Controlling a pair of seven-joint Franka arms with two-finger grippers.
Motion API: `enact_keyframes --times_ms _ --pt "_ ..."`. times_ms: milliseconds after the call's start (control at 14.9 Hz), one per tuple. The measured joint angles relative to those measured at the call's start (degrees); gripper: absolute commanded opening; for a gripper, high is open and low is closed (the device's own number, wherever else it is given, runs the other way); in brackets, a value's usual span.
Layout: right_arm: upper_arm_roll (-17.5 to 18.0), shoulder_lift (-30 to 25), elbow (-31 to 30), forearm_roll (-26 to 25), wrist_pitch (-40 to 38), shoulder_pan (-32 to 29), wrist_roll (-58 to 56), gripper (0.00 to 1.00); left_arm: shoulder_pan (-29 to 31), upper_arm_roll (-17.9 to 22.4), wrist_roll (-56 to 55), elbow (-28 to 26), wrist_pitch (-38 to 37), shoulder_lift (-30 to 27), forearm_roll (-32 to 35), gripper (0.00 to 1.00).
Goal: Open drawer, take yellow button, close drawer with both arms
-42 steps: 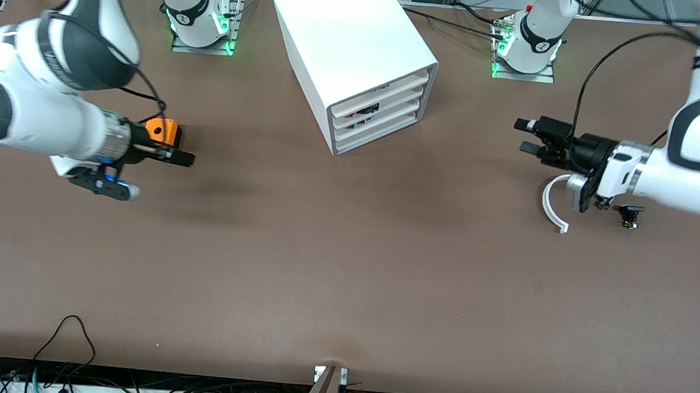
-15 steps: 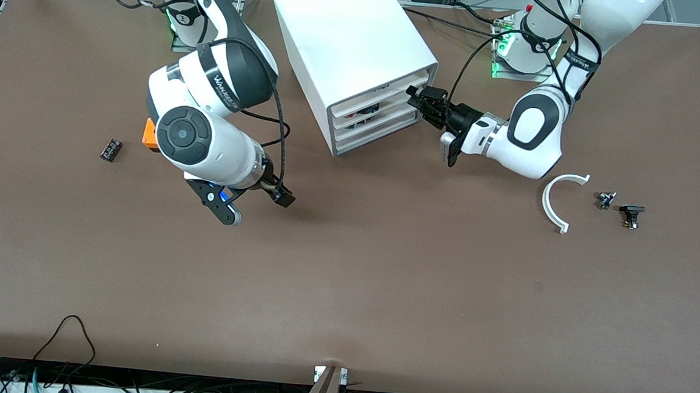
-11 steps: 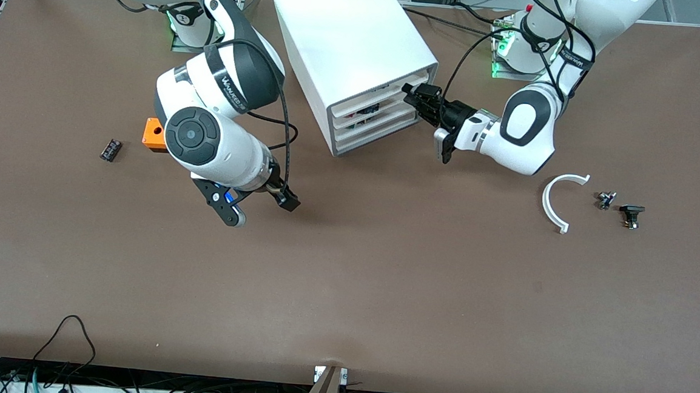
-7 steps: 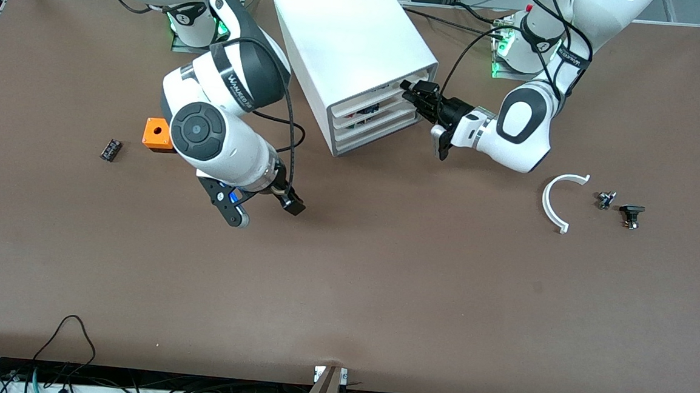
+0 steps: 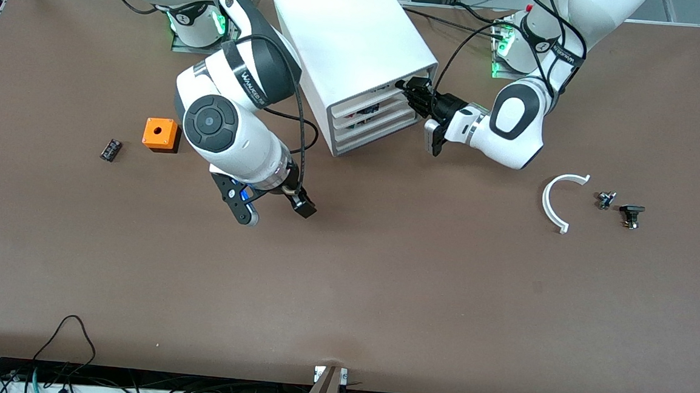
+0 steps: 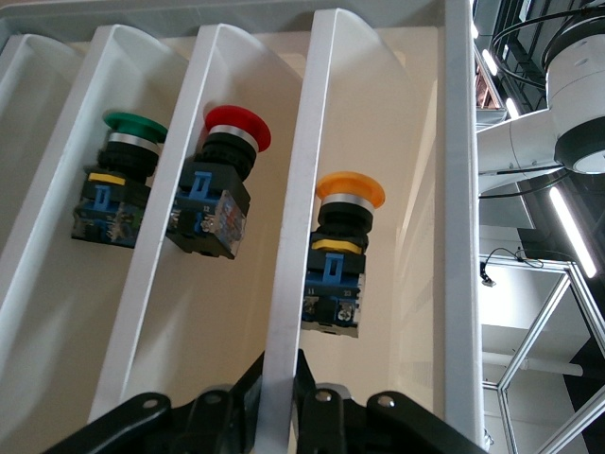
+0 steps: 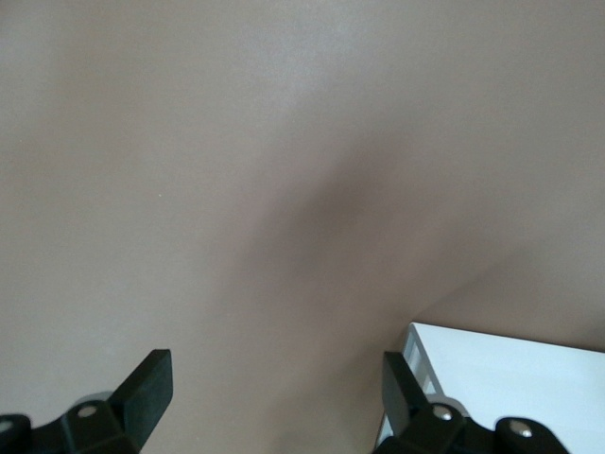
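Observation:
The white cabinet (image 5: 348, 32) stands toward the bases, its stacked drawers all in. My left gripper (image 5: 410, 91) is at the topmost drawer (image 5: 384, 90), at the end of its front toward the left arm. In the left wrist view the left gripper (image 6: 281, 397) is shut on that drawer's white front lip (image 6: 302, 218). Just inside lies the button (image 6: 345, 246), with an orange-yellow cap and a black-and-blue body. My right gripper (image 5: 299, 204) hangs open over bare table, nearer the front camera than the cabinet. The right wrist view shows the right gripper (image 7: 274, 388) with nothing between its fingers.
A green-capped button (image 6: 123, 184) and a red-capped one (image 6: 222, 189) lie in the drawers below. An orange cube (image 5: 160, 134) and a small black part (image 5: 110, 149) sit toward the right arm's end. A white arc (image 5: 553, 200) and two small parts (image 5: 605, 200), (image 5: 631, 215) lie toward the left arm's end.
My left gripper has moved up to the cabinet front and shut on the top drawer's lip. My right arm has swung from the orange cube toward the table's middle.

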Motion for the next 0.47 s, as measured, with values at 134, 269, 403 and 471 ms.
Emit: enact_keyframes --times_ms 134,269,403,471 --pt "0.49 0.31 0.17 0.0 1.53 0.09 1.57 0.99 0.4 0.03 0.24 0.15 0.06 0.0 0.0 0.0" --pt "0.6 0.47 0.33 0.0 2.29 0.41 2.2 0.99 2.14 0.11 0.39 0.88 0.1 0.14 1.49 0.0" --pt "0.61 0.47 0.39 0.0 2.87 0.67 2.48 0.99 4.87 0.18 0.32 3.67 0.07 1.31 5.08 0.0" --pt "0.62 0.47 0.44 0.0 3.14 0.76 2.55 0.99 6.27 0.22 0.21 5.76 -0.07 2.6 6.99 0.0"
